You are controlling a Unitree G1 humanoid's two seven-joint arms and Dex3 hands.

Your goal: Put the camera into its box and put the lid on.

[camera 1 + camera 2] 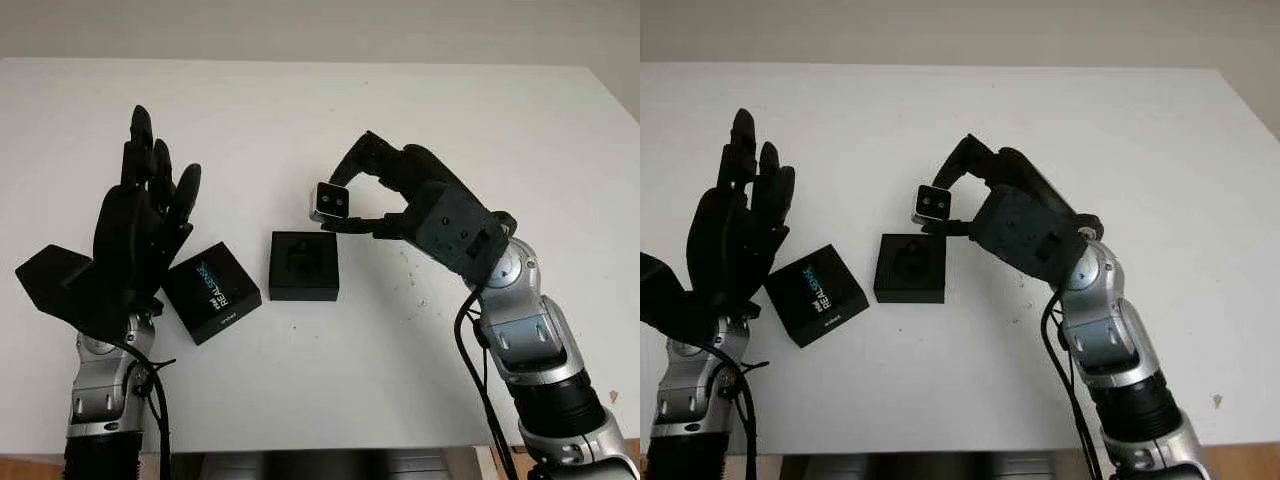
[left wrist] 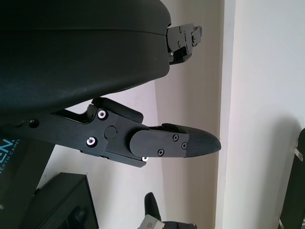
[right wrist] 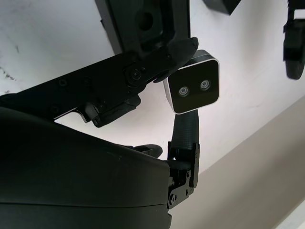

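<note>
Camera (image 1: pixel 329 202) sits pinched in the right hand (image 1: pixel 400 200), lifted just above the far edge of the open box (image 1: pixel 304 265). Lid (image 1: pixel 211 291) lies just beside the box. Left hand (image 1: pixel 135 235) is raised near the lid, holding nothing.

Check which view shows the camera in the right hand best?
Right wrist view: the camera is close, front face and both lenses clear, pinched in the right hand. Both eye views show it small, held above the open box. Left wrist view catches just a sliver at the frame edge.

Bright even light, soft shadows (wrist views sharp)
</note>
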